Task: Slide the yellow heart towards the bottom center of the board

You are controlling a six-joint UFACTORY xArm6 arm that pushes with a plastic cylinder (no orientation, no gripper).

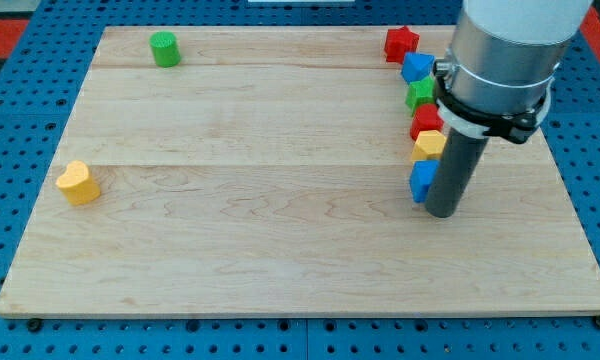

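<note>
The yellow heart (78,183) lies near the board's left edge, about halfway down. My tip (443,212) rests on the board far to the view's right, just right of a blue block (421,181). The rod rises from it into the grey arm body (505,55) at the top right. The heart and my tip are far apart, with most of the board's width between them.
A green cylinder (164,49) stands at the top left. A column of blocks runs down the right side: red star (401,43), blue block (416,67), green block (420,95), red block (425,121), yellow block (429,145). The wooden board (280,250) sits on a blue pegboard.
</note>
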